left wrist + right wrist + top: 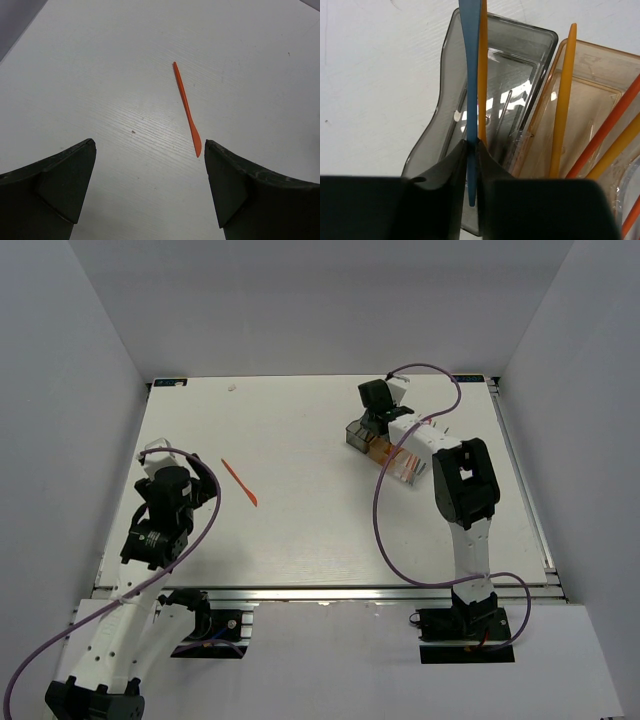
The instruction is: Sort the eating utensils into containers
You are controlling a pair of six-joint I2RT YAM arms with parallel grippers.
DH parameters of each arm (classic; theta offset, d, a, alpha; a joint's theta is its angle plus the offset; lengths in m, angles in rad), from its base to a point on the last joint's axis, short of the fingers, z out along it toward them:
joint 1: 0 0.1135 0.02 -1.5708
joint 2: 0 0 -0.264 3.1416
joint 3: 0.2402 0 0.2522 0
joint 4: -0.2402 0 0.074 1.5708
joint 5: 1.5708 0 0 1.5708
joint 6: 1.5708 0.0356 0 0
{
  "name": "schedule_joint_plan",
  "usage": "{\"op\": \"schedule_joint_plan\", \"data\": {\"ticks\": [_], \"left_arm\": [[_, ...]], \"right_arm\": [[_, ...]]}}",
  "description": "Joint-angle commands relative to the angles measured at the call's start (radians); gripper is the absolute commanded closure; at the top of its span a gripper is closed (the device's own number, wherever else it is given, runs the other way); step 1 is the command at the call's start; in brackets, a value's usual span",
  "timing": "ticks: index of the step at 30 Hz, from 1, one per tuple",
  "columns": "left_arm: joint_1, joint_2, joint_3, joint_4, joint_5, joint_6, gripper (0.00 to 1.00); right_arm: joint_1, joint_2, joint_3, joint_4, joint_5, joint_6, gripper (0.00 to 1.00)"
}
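Note:
In the right wrist view my right gripper (472, 145) is shut on a blue utensil (470, 75), which points away over the smoky grey container (520, 55). A yellow-orange utensil (482, 75) runs close beside it. The orange container (590, 115) next to the grey one holds several orange and yellow utensils (563, 100). From above, the right gripper (378, 405) hangs over the row of containers (356, 433) at the back right. One orange knife (239, 482) lies alone on the table. My left gripper (150, 145) is open high above the table, well short of that knife (187, 107), and holds nothing.
The white table (300, 530) has grey walls on three sides and a metal rail along its near edge. A purple cable (385, 530) loops off the right arm over the table. The clear container (410, 472) sits at the row's near end, partly under the right arm.

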Motion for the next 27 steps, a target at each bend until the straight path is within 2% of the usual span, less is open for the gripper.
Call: {"op": "schedule_joint_plan", "data": {"ticks": [1,6,13,16,20,21,23,27], "left_arm": [[-0.002,0.002,0.013,0.012,-0.003,0.006,0.02],[-0.002,0.015,0.016,0.009,-0.009,0.005,0.02],[-0.002,0.067,0.034,0.005,-0.024,-0.001,0.02],[-0.003,0.109,0.037,0.015,0.009,-0.061,0.02],[0.0,0.288,0.074,0.031,0.028,-0.194,0.02],[0.0,0.386,0.086,0.029,0.025,-0.249,0.02],[0.001,0.48,0.106,0.037,-0.004,-0.308,0.02],[0.004,0.757,0.231,0.063,0.047,-0.392,0.07]], "right_arm": [[-0.003,-0.018,0.044,0.019,-0.007,0.005,0.81],[-0.003,-0.041,0.081,-0.003,-0.021,-0.019,0.58],[-0.004,-0.112,0.064,-0.007,-0.06,-0.042,0.54],[0.002,-0.171,0.026,0.015,-0.17,-0.085,0.51],[0.014,-0.257,-0.049,-0.013,-0.423,-0.192,0.43],[0.025,-0.274,-0.084,-0.035,-0.467,-0.212,0.43],[0.042,-0.343,-0.15,-0.05,-0.497,-0.277,0.41],[0.065,-0.499,-0.413,-0.026,-0.544,-0.326,0.37]]}}
